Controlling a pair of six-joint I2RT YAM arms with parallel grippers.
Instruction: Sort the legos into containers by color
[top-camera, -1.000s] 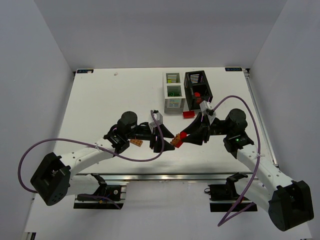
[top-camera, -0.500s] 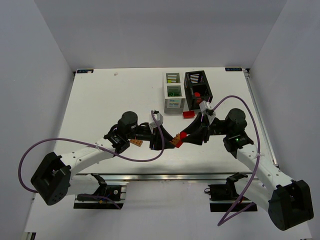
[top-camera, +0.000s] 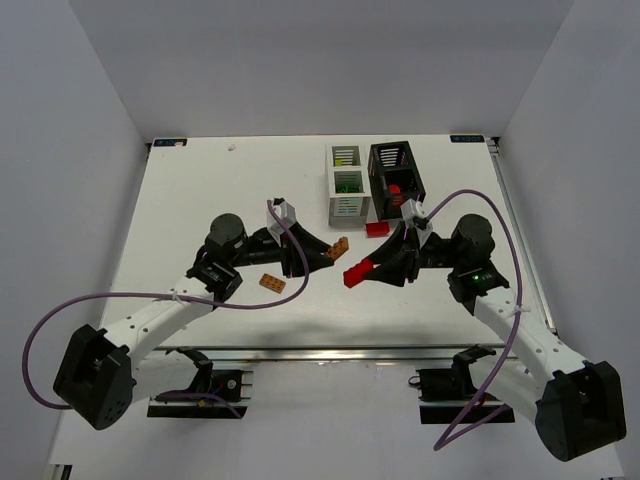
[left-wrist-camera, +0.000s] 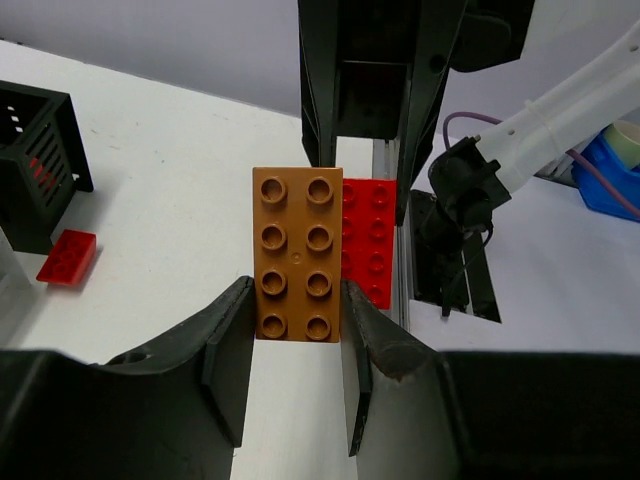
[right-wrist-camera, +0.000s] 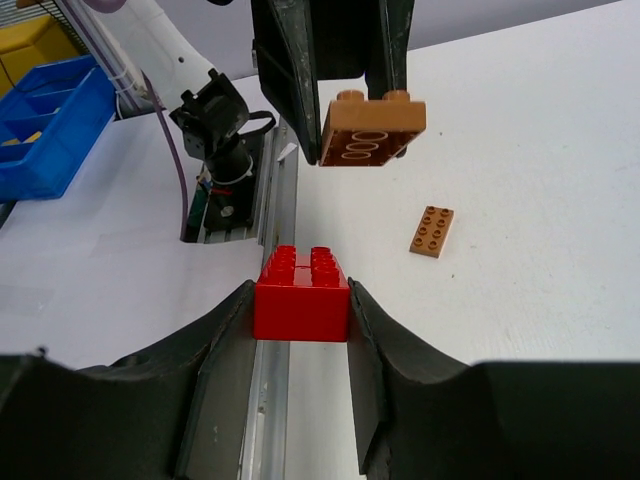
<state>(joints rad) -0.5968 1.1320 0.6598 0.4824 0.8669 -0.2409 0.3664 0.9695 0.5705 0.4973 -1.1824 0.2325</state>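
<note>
Left hand (left-wrist-camera: 296, 302) clamps the orange brick (left-wrist-camera: 296, 240), right hand (right-wrist-camera: 300, 308) the red brick (right-wrist-camera: 300, 285); light, rigid, slick plastic, so you pinch flat sidewalls, not studs.

Tabletop (top-camera: 200, 190) open left of white box (top-camera: 347, 205), loose red brick (top-camera: 377, 229) fronting black box (top-camera: 397, 190) — left gripper (top-camera: 338, 248), right gripper (top-camera: 357, 274) nearly meeting.

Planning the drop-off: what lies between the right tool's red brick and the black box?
A loose red brick lying close to the black box; the top view shows it.
</note>
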